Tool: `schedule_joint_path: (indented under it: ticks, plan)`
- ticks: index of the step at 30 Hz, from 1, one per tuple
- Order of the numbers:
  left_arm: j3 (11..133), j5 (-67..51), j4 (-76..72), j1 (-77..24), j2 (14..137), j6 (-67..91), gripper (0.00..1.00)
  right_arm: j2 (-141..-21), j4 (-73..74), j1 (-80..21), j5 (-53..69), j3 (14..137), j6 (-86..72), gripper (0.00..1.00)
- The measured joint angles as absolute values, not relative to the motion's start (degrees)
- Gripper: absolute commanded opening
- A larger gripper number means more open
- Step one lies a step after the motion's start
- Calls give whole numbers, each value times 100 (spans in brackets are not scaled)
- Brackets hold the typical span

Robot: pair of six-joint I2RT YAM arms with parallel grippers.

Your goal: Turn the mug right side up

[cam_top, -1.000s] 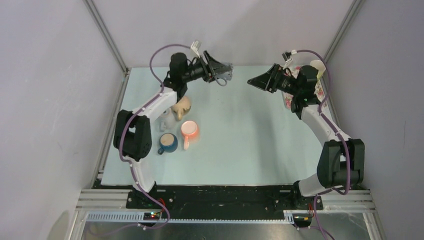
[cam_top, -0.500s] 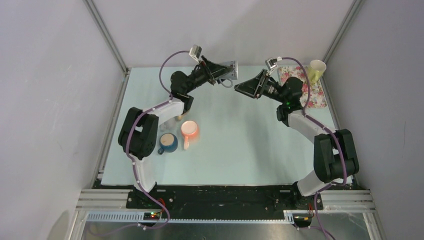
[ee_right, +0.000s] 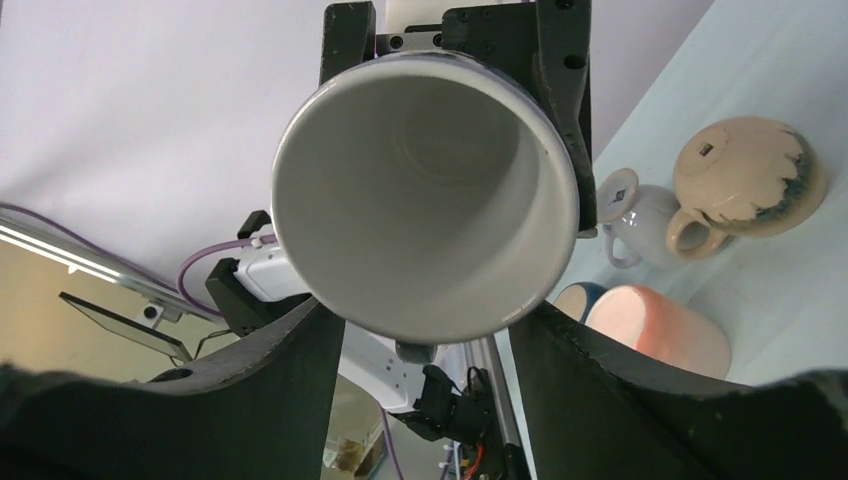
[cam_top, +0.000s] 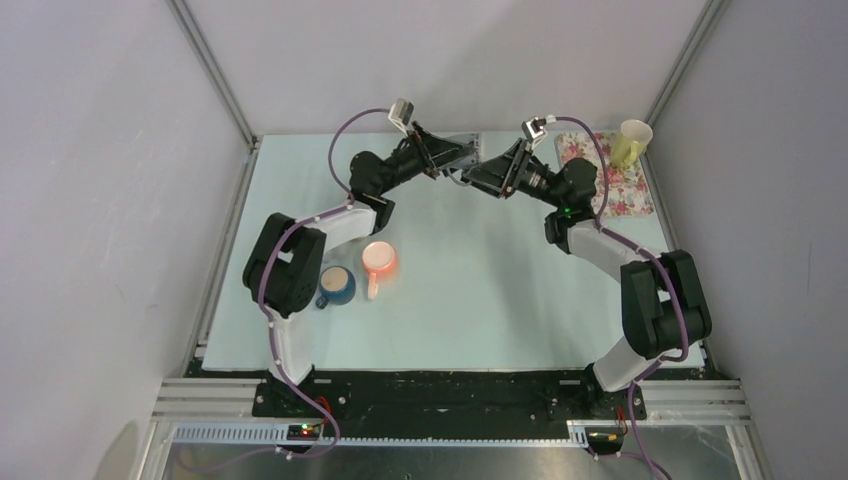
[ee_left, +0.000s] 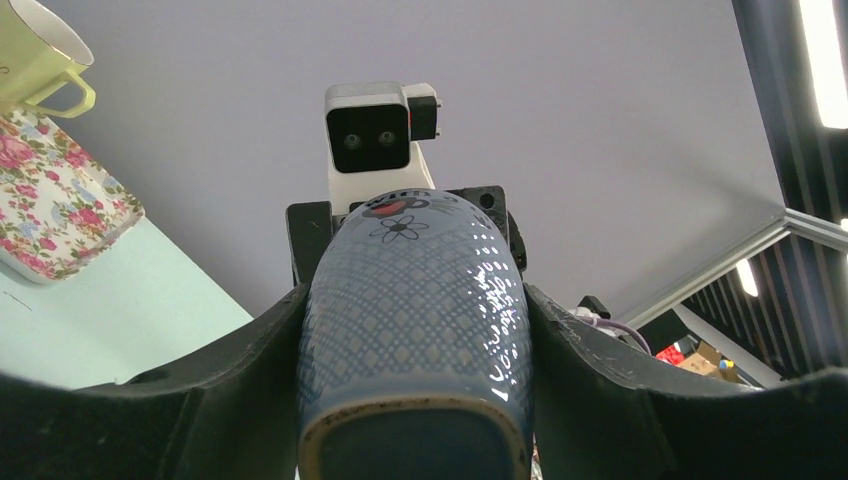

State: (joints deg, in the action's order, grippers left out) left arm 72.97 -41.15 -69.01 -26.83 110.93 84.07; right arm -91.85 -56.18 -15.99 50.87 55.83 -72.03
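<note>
The mug (ee_left: 415, 330), blue with a fine check pattern, hangs on its side in the air over the far middle of the counter (cam_top: 480, 300). We see the left end effector (cam_top: 460, 156) clamped on its body, both fingers pressed against the glaze. Its white mouth faces the right end effector (ee_right: 425, 315), whose fingers are spread wide to either side of the rim; we cannot tell whether they touch it. A pink mug (cam_top: 379, 260) sits on the counter near the left arm.
</note>
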Motion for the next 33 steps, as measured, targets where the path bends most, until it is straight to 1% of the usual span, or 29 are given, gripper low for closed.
schedule_joint_path:
  ticks: [3, 7, 10, 15, 23, 30, 33]
  plan:
    - [7297, -4117, -6952, -2720, 11148, 8403, 0, -9233, -5675, -1645, 5059, 5583, -7310, 61]
    - [7297, -4108, -7052, -2742, 11198, 8396, 0, -9236, -5699, -1682, 5022, 5570, -7404, 51]
    - [7297, -4056, -7164, -2738, 11238, 8394, 0, -9242, -5717, -1695, 5022, 5546, -7454, 42]
    - [7297, -4005, -7244, -2720, 11310, 8320, 0, -9301, -5717, -1721, 5019, 5529, -7498, 34]
    - [7297, -4040, -7310, -2685, 11415, 8184, 0, -9336, -5507, -1719, 4984, 5518, -7306, 28]
    - [7321, -4185, -7321, -2646, 11487, 8049, 0, -9336, -5253, -1721, 4978, 5518, -7078, 26]
    - [7332, -4254, -7323, -2628, 11520, 8003, 0, -9336, -5131, -1721, 4978, 5518, -7013, 27]
